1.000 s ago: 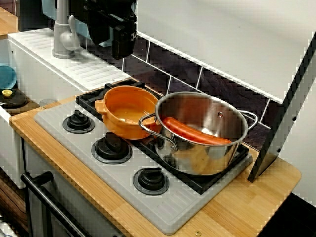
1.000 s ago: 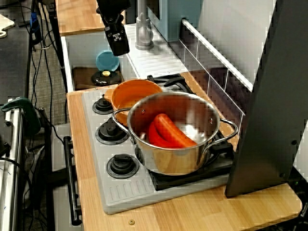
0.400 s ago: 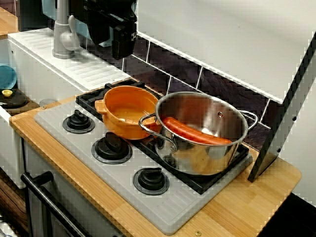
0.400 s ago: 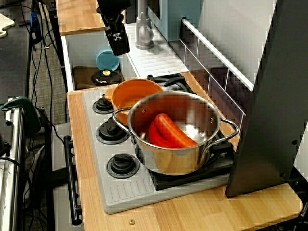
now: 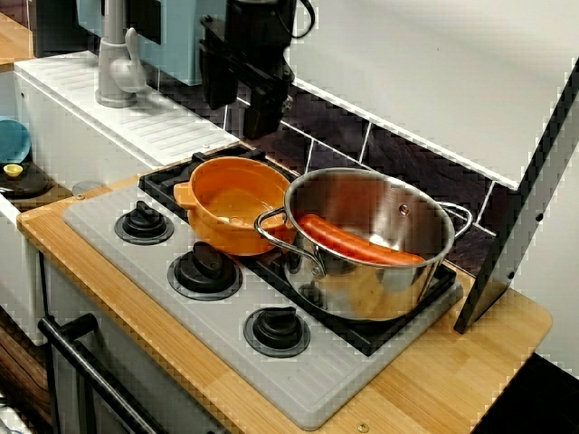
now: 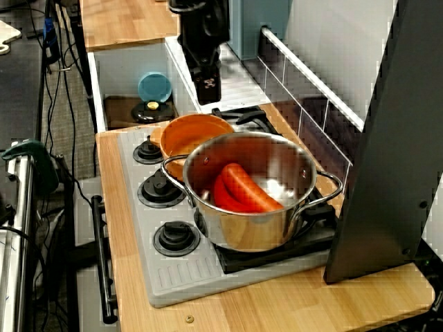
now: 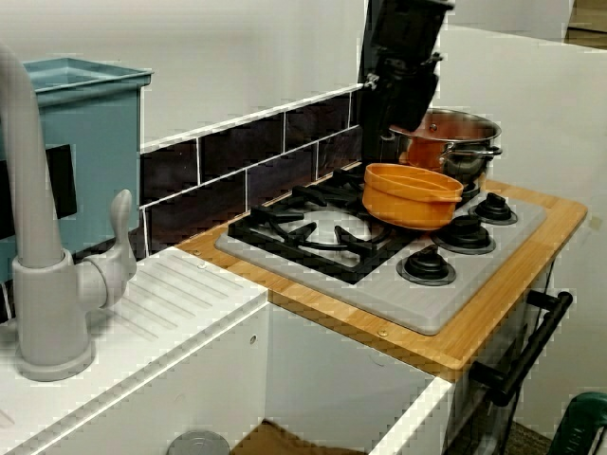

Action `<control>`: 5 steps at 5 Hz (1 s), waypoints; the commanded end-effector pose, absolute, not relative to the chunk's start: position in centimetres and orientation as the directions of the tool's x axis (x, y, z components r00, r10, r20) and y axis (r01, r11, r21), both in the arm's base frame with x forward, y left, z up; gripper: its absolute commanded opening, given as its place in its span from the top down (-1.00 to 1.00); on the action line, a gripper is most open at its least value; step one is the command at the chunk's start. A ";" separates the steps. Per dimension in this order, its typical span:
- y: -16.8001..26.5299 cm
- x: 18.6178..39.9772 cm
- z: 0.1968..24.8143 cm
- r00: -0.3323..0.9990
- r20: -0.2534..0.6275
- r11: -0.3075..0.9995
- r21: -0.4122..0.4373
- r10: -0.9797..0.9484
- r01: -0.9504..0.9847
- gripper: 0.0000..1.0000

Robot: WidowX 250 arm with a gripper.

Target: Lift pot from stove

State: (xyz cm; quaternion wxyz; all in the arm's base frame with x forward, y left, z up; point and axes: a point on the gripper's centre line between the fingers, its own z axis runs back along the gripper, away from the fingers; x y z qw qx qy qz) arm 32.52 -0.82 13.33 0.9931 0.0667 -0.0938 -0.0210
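The view from the front corner puts three black knobs [image 5: 205, 268] nearest, on the grey stove [image 5: 312, 389]. Behind them the orange pot [image 5: 237, 203] sits on the grate, touching the steel pot [image 5: 371, 244] that holds a red sausage [image 5: 357, 240]. Farther back, the gripper [image 5: 262, 122] hangs above the orange pot's far rim, clear of it; its jaws are parted.

On the table: one stove [image 5: 226, 362] with three black knobs [image 5: 205, 265], one orange pot [image 5: 237, 203], one steel pot [image 5: 371, 242] containing two red sausages [image 6: 243, 188], one grey faucet [image 5: 115, 54], one tool [image 5: 256, 108] overhead.
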 end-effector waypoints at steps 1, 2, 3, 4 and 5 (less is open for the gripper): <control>0.2 35.9 13.3 0.976 0.215 0.989 0.150 -0.039 0.006 -1.00; 0.4 35.8 12.6 0.977 0.205 0.986 0.164 -0.058 0.024 -1.00; 0.4 34.8 12.9 0.976 0.200 0.987 0.151 -0.081 0.050 -1.00; 0.1 33.8 13.0 0.977 0.190 0.986 0.150 -0.098 0.070 -1.00; 0.1 33.3 12.8 0.978 0.181 0.985 0.152 -0.106 0.079 -1.00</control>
